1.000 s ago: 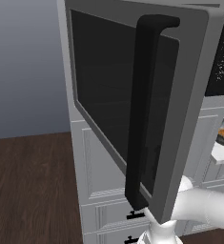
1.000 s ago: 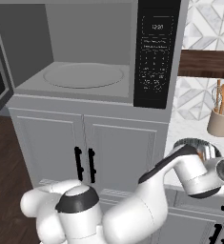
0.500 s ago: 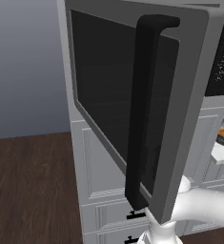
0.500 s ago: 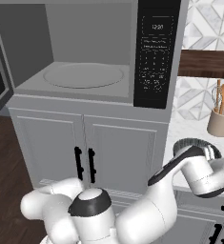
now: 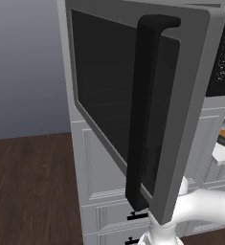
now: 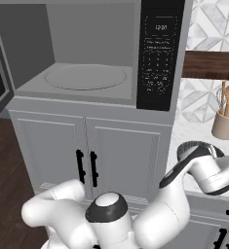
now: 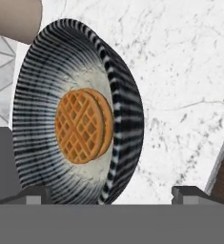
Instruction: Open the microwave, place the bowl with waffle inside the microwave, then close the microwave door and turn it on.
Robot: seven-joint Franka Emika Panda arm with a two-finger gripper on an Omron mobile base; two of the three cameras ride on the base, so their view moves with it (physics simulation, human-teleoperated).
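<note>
1. Microwave door (image 5: 142, 110): swung fully open, occupying the centre and right of the left base view, its black bar handle (image 5: 145, 115) running top to bottom. In the right base view the microwave (image 6: 91, 53) cavity stands exposed in the upper left, the turntable (image 6: 84, 77) bare.

2. Bowl (image 7: 75, 114): a striped, dark-rimmed dish resting on the marble counter (image 7: 180, 86), seen left of centre in the hand view. The waffle (image 7: 82, 125) lies flat in its well. In the left base view the bowl appears at the far right edge, on the counter beside the cabinets.

3. Gripper (image 7: 106, 193): fingertips (image 7: 35, 193) stand wide apart at the bottom of the hand view, holding nothing. In the right base view the hand sits at the lower right, over the bowl.

4. Governing relation: the bowl lies straight ahead of the hand, its near rim between the two tips but shifted toward the left one. The bowl being round, no long axis constrains the approach; the judgement is that one finger must pass inside the rim and the other outside it.

5. Step in hand: door opened; bowl not yet grasped.
</note>
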